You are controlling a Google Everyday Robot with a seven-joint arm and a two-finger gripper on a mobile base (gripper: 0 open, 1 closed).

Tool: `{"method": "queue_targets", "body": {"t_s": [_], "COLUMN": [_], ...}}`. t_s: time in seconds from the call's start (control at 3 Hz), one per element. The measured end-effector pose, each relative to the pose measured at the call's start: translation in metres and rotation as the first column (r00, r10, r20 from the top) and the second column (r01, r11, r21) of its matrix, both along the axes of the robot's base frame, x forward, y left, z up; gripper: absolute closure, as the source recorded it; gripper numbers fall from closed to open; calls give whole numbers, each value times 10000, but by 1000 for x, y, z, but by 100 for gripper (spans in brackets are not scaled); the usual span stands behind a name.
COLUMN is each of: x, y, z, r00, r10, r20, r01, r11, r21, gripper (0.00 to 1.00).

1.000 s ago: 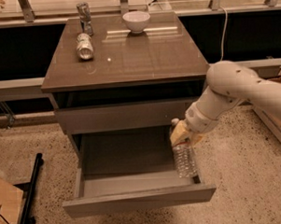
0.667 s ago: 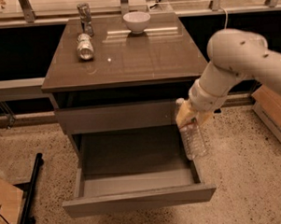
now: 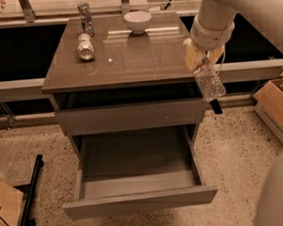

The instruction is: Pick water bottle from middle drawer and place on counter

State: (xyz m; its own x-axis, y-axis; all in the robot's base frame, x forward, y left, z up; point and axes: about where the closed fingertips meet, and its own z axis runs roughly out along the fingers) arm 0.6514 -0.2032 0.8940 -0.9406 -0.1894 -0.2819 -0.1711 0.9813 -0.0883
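1 end effector point(image 3: 201, 59), clamped on small clear crinkly plastic water bottle point(image 3: 211, 82), hangs at right edge of glossy grey-brown desk point(image 3: 139, 58); wide grey-brown middle drawer point(image 3: 140, 202) open below.

No legible text; water bottle point(image 3: 210, 81) label unreadable. Hand point(image 3: 199, 60) grips it near counter point(image 3: 129, 54).

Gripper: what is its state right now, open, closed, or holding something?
Gripper: closed, holding the water bottle by its top, in the air by the right front corner of the counter.
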Motion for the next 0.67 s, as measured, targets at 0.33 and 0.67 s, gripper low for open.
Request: {"method": "queue_targets", "body": {"t_s": [0.33, 0.67], "x": [48, 63], "y": [12, 12], "z": [22, 47], "r00": [9968, 9923], "r10": [719, 730], "r20": [340, 997], "r01": [-691, -661], "r11": [9946, 9953], "r21": [-771, -709], "gripper": [100, 100]}}
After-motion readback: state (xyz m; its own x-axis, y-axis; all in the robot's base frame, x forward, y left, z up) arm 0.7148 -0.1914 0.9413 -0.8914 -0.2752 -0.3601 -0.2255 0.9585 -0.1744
